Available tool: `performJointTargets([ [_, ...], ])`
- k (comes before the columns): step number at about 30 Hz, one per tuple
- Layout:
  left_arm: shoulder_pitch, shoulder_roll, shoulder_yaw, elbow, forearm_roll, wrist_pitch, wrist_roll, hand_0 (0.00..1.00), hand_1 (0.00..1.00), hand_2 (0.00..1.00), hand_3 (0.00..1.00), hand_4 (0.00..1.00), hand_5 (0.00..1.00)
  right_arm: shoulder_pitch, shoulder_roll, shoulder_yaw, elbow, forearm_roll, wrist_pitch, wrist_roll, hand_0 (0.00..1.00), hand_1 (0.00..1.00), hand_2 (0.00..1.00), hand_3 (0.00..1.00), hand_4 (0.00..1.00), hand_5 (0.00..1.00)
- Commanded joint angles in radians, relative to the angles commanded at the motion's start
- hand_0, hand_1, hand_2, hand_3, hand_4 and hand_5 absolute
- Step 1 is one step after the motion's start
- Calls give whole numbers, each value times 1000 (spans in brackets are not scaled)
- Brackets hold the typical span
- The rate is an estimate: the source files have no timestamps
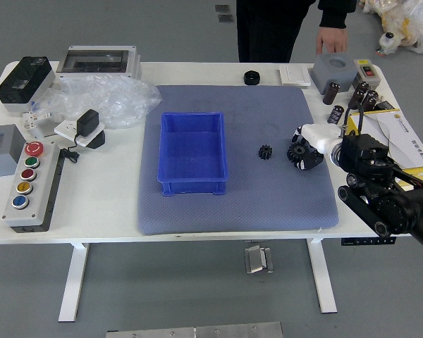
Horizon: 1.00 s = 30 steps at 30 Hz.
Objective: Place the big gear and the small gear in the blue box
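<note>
My right hand reaches in from the right, its curled fingers closed around the big black gear, which lies on the blue-grey mat and is partly covered by them. To the left of it, the small black gear sits loose on the mat. The blue box stands farther left on the mat, with nothing inside it. The left hand does not appear.
A person stands at the far side, one hand hanging by the table edge. A black round part lies at the back. Button panel and plastic wrap are at left; a yellow-edged box is beneath the right arm.
</note>
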<state>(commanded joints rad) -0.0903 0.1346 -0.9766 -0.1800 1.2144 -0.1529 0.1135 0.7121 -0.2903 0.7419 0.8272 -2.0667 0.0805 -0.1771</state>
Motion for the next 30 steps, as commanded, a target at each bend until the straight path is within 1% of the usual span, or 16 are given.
performJointTargets([
  [1, 0, 0, 0, 0, 0, 0, 0, 851, 820, 799, 822, 680, 300, 0, 1, 0, -3, -3, -7, 2, 620, 505, 543, 567, 756, 228],
  [6, 1, 0, 2, 0, 0, 0, 0, 851, 820, 799, 822, 680, 300, -2, 4, -1, -13, -13, -36, 15, 620, 505, 543, 567, 756, 228],
  [7, 1, 0, 2, 0, -1, 0, 0, 851, 820, 799, 823, 680, 300, -2, 5, -1, -14, -14, -40, 16, 592, 464, 486, 494, 666, 259],
  [12, 2, 0, 4, 0, -1, 0, 1, 851, 820, 799, 823, 680, 300, -4, 7, -6, -21, -13, -54, 23, 592, 464, 486, 494, 666, 259],
  [13, 3, 1, 4, 0, -1, 0, 0, 850, 820, 799, 822, 680, 300, -4, 7, -7, -23, -12, -56, 24, 583, 452, 455, 458, 630, 251],
  [18, 3, 1, 6, 0, -2, 1, 0, 850, 820, 799, 822, 680, 300, -6, 9, -10, -29, -12, -74, 30, 583, 452, 455, 458, 630, 251],
  [19, 3, 1, 6, 0, -2, 1, 0, 851, 820, 799, 823, 680, 301, -6, 9, -10, -31, -12, -79, 32, 593, 434, 425, 413, 639, 186],
  [24, 3, 2, 6, 0, -4, 1, 1, 851, 820, 799, 823, 680, 301, -4, 7, -5, -30, -11, -98, 39, 593, 434, 425, 413, 639, 186],
  [25, 3, 2, 6, 0, -4, 1, 0, 850, 820, 799, 823, 680, 301, -4, 6, -4, -28, -11, -100, 40, 591, 428, 416, 391, 640, 176],
  [30, 4, 2, 4, 0, -5, 1, 0, 850, 820, 799, 823, 680, 301, -1, -2, 5, -13, -12, -104, 39, 591, 428, 416, 391, 640, 176],
])
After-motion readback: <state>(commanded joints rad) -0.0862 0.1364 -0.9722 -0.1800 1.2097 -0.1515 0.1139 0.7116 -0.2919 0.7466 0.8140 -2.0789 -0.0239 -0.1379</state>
